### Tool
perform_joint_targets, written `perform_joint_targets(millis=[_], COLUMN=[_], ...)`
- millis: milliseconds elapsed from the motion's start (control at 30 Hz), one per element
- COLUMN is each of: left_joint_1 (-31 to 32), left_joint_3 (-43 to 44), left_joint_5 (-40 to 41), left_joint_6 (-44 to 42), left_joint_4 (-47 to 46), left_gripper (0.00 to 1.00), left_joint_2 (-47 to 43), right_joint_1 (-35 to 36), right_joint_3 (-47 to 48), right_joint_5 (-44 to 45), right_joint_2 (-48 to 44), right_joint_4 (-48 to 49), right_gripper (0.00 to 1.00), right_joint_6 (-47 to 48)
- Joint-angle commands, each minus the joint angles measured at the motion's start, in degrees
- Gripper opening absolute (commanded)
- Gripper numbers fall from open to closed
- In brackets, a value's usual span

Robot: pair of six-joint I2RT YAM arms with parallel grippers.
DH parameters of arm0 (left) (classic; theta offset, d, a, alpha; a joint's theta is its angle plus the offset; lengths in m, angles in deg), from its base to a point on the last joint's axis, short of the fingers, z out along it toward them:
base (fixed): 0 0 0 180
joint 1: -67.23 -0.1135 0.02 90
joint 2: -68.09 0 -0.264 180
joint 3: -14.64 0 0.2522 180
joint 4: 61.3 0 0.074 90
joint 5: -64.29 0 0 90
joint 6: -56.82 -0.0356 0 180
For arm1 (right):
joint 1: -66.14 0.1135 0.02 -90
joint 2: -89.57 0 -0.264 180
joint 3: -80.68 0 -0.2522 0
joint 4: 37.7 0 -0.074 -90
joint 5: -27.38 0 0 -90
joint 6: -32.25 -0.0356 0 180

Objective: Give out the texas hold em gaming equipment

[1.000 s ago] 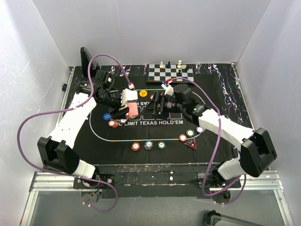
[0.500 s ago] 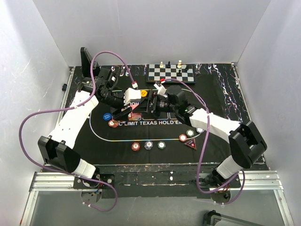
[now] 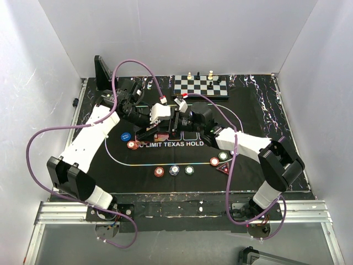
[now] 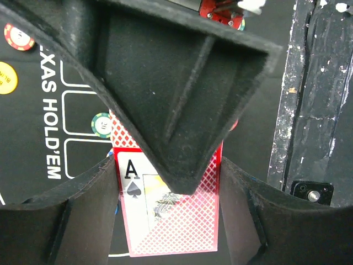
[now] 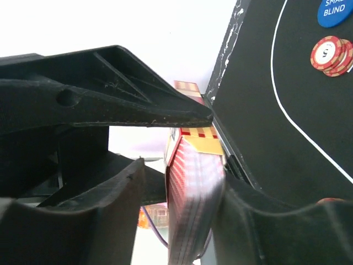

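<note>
Left pincer (image 4: 166,165) clamped tight on the playing cards (image 4: 176,226), held above the centre of the black mat (image 3: 165,157); right pincer (image 5: 183,174), jaws parted, straddles the same cards with a gap at one side.

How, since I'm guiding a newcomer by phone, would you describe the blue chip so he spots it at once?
Start at the black mat, printed with a white oval line. Inside the oval's left end lies the blue chip, beside two overlapping red chips. Only it bears the words SMALL BLIND.
</note>
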Motion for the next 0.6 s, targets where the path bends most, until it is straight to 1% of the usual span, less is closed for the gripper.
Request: perform_joint_targets(millis=[0, 33, 100, 133, 167, 200, 233, 267, 300, 333, 433, 567], left_joint_1=[1.1, 1.1, 1.1, 1.1, 1.1, 1.1, 1.1, 1.1, 1.1, 1.1, 1.1, 1.1], left_joint_3=[0.7, 0.5, 0.2, 0.4, 0.6, 1.0, 1.5, 1.7, 1.8, 1.4, -0.6, -7.0], left_joint_5=[-0.3, -0.2, -0.1, 0.1, 0.2, 0.1, 0.1, 0.0, -0.1, -0.1, -0.7, 0.3], left_joint_6=[1.2, 1.2, 2.1, 2.2, 2.5, 2.5, 2.6, 2.8, 2.9, 2.6, 2.3, 4.2], left_joint_4=[-2.2, -2.5, -3.7, -4.0, -4.2, -4.2, -3.8, -3.8, -3.8, -4.2, -5.6, -10.2], left_gripper=[0.0, 0.0, 0.0, 0.0, 0.07, 0.18, 0.4, 0.66, 0.9, 0.98, 0.98, 0.98], left_joint_2=[-1.9, -2.2, -2.6, -2.6, -2.5, -2.4, -2.5, -2.8, -3.4, -4.2, -8.0, -14.1], right_joint_1=[0.3, 0.3, 0.3, 0.3, 0.3, 0.4, 0.2, 0.3, 0.1, 0.0, -0.3, -0.3], right_joint_3=[-1.3, -1.7, -2.2, -2.3, -2.6, -2.9, -3.2, -3.7, -3.9, -4.3, -5.1, -4.9], right_joint_5=[-1.8, -1.9, -2.2, -2.3, -2.2, -2.2, -2.0, -2.0, -2.0, -1.8, -1.9, -2.1], right_joint_2=[0.1, 0.1, 0.0, 0.0, -0.1, -0.3, -0.7, -0.9, -1.2, -1.6, -2.5, -3.7], right_joint_4=[9.4, 9.8, 10.3, 10.2, 10.2, 10.2, 10.3, 10.3, 10.4, 10.7, 10.6, 9.1], right_gripper=[0.44, 0.35, 0.24, 0.22, 0.2, 0.19, 0.18, 0.17, 0.16, 0.16, 0.15, 0.15], right_joint_6=[-3.7, -4.2, -5.1, -5.3, -5.5, -5.6, -5.6, -5.6, -5.6, -5.6, -5.4, -4.3])
